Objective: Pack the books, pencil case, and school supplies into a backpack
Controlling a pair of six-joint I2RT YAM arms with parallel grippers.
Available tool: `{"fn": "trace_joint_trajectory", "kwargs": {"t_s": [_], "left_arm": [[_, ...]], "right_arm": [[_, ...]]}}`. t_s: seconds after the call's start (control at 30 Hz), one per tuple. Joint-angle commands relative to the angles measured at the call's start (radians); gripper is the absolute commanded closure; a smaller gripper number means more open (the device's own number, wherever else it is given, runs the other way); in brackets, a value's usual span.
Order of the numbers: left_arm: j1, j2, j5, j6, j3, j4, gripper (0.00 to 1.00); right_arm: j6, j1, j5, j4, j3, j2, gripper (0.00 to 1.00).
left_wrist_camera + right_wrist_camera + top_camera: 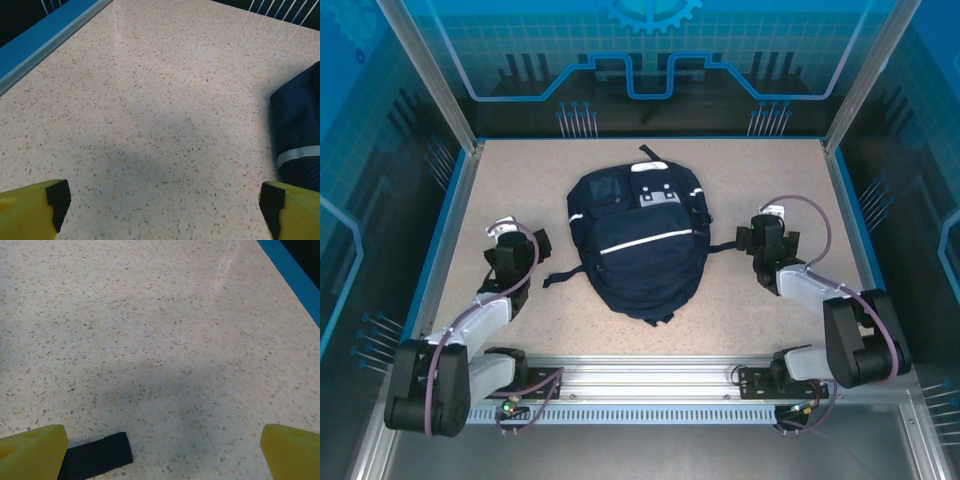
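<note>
- Closest to the top camera, a metal rail [650, 385] runs along the near edge and carries both arm bases.
- Left hand [508, 235] rests low over the tabletop [740, 180], just left of the backpack [640, 240] and not touching it.
- From the left wrist camera, the left hand [165, 200] is released, its yellow fingers [25, 207] spread wide with bare speckled tabletop between them. The backpack's [300, 125] navy side with a white stripe [298, 155] lies at the right, just beyond the right finger.
- Right hand [770, 228] sits just right of the backpack, near a dark strap [725, 247] that trails out sideways.
- From the right wrist camera, the right hand [162, 445] is also released and grasps nothing. The strap's end [97, 455] lies flat on the tabletop just beside the left finger.
- Between the two hands, the backpack lies flat at the middle of the tabletop, top end pointing away from the arms and white patch [655, 197] facing up.
- Its inside is hidden, so what it holds cannot be told.
- Farthest back, a blue rim [650, 138] borders the tabletop.
</note>
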Motion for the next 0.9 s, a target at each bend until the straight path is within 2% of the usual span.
{"fn": "trace_joint_trajectory", "kwargs": {"t_s": [0.0, 0.17, 0.47, 0.63, 0.73, 0.87], "left_arm": [[0.017, 0.055, 0.074, 0.090, -0.014, 0.236, 0.01], [0.016, 0.167, 0.178, 0.138, -0.044, 0.445, 0.01], [0.019, 0.300, 0.199, 0.190, -0.030, 0.579, 0.01], [0.018, 0.439, 0.183, 0.191, -0.039, 0.724, 0.01], [0.016, 0.436, 0.184, 0.191, -0.013, 0.669, 0.01], [0.013, 0.438, 0.177, 0.195, 0.007, 0.634, 0.01]], "right_arm": [[-0.093, -0.004, -0.058, 0.211, -0.025, 0.009, 0.00], [-0.176, -0.012, -0.139, 0.364, -0.100, -0.016, 0.00], [-0.184, -0.064, -0.244, 0.571, -0.160, 0.076, 0.00], [-0.183, -0.074, -0.281, 0.558, -0.148, 0.093, 0.00], [-0.189, -0.074, -0.279, 0.618, -0.157, 0.138, 0.00], [-0.172, -0.076, -0.260, 0.554, -0.124, 0.141, 0.00]]}}
